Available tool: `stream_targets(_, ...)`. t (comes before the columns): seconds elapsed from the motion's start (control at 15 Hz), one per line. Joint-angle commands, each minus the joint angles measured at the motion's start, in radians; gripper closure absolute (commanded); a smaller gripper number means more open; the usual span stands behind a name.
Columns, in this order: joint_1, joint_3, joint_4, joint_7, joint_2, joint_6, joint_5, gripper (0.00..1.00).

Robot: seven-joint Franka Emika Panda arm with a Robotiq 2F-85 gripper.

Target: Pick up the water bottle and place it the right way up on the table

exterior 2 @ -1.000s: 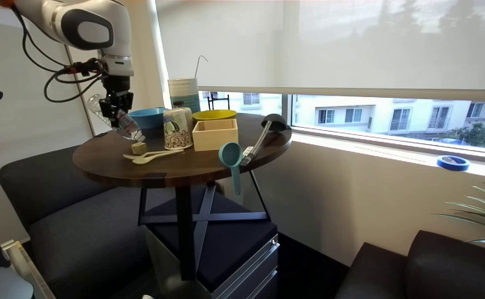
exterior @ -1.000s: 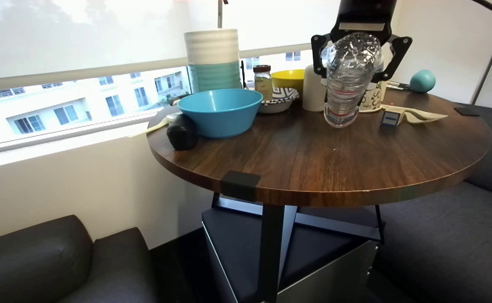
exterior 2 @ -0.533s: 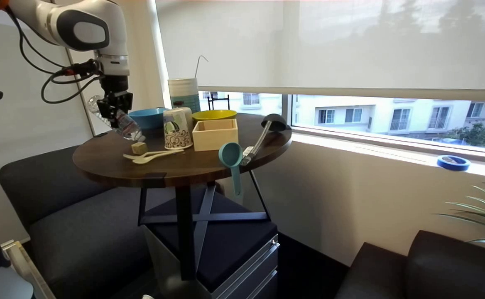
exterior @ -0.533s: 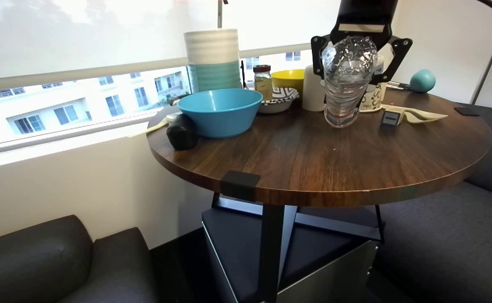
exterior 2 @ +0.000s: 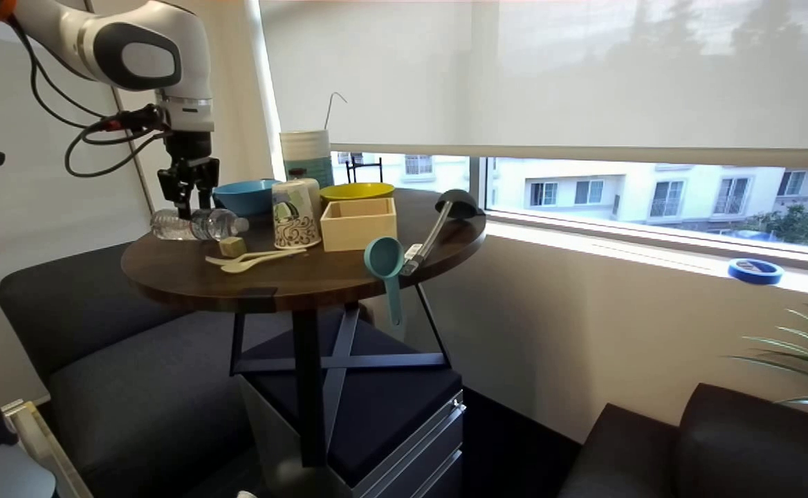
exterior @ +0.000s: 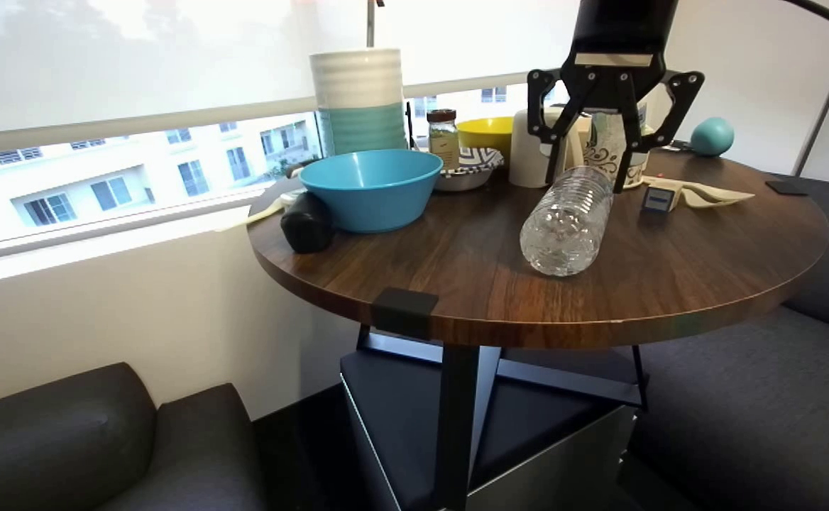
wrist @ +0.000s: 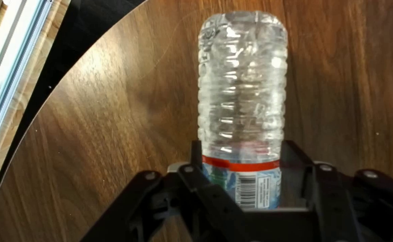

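Note:
The water bottle lies on its side on the dark brown round table. In an exterior view its base points at the camera; in an exterior view its white cap points right. In the wrist view the clear ribbed bottle shows its base up and its red-edged label between my fingers; the cap is hidden. My gripper points down over the bottle's middle, one finger on each side. The gripper looks slightly open around the bottle, fingers very close to its sides.
A small wooden cube and pale spoons lie by the bottle's cap end. A patterned cup and a wooden box stand beyond. A blue bowl and a white cylinder stand near the window side.
The bottle was tilted in the gripper above the table; it has dropped flat onto its side. The fingers have spread a little and the arm has barely moved.

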Motion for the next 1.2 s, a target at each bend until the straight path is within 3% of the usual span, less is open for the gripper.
stream_targets(0.0, 0.012, -0.006, -0.011, 0.022, -0.019, 0.007, -0.006, 0.22)
stream_targets(0.33, -0.005, -0.015, -0.005, -0.018, -0.036, 0.027, -0.069, 0.0)
stream_targets(0.6, -0.011, -0.06, -0.006, -0.149, -0.03, 0.051, -0.107, 0.0)
stream_targets(1.13, -0.023, -0.167, 0.027, -0.347, 0.051, 0.008, -0.013, 0.0)
